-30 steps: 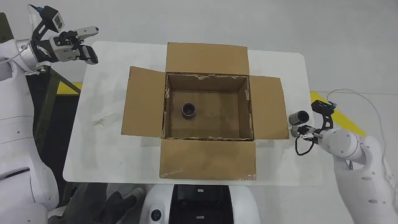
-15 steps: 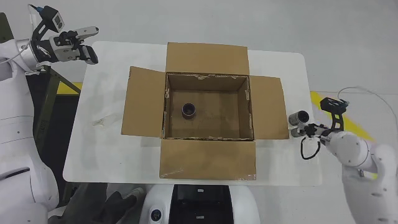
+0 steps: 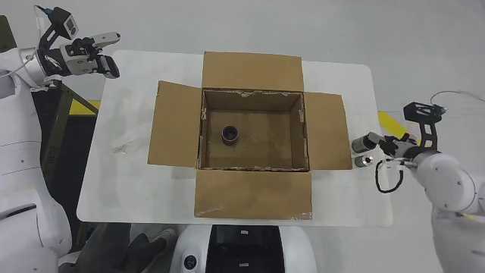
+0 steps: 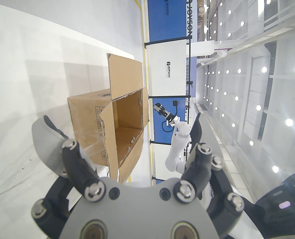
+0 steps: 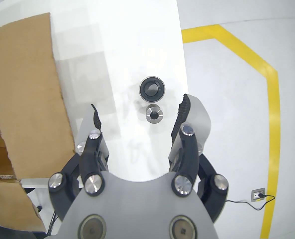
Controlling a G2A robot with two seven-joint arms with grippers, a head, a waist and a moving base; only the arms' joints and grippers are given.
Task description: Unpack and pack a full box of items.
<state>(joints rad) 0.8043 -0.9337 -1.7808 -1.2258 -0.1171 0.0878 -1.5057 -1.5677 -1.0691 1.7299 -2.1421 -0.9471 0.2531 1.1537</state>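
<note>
Two metal cylinders [image 5: 152, 89] near released right hand [image 5: 140, 104], left hand [image 4: 122, 117] released, box [image 3: 252, 193] open.

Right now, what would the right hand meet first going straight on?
Likely the small metal cylinder on the table, ahead of the open right hand; the larger cylinder stands just beyond. Depth unclear.

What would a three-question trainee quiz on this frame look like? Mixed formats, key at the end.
1. True or false: the right end effector is shut.
2. How many items lie inside the box?
3. The two metal cylinders stand: A) inside the box; B) on the table, beside the box; C) on a box flap.
Key: 1 false; 2 one, a dark ring; 3 B.
</note>
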